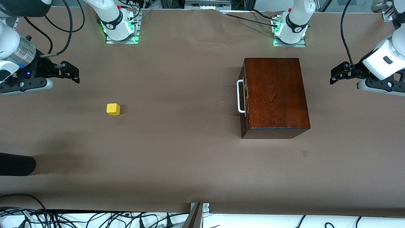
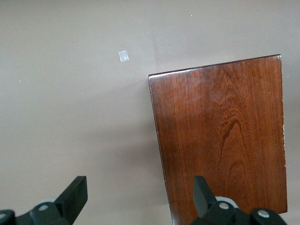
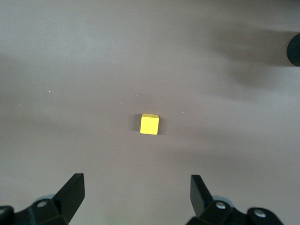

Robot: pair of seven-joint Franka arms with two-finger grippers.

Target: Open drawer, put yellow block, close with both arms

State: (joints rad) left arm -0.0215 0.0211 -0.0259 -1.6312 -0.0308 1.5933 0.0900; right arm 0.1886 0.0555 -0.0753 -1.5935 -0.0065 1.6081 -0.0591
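The dark mahogany box (image 1: 275,95) stands toward the left arm's end of the table, its drawer shut, with the white bar handle (image 1: 240,96) on the side facing the right arm's end. Its top also shows in the left wrist view (image 2: 220,136). The yellow block (image 1: 113,109) sits on the table toward the right arm's end; it also shows in the right wrist view (image 3: 149,124). My left gripper (image 1: 336,76) is open and empty, up beside the box at the left arm's end (image 2: 139,194). My right gripper (image 1: 71,72) is open and empty, up at the right arm's end of the table (image 3: 137,194).
The table is covered in brown cloth (image 1: 190,152). A dark rounded object (image 1: 15,164) pokes in at the table's edge at the right arm's end, nearer the front camera than the block. A small pale patch (image 1: 304,153) lies near the box.
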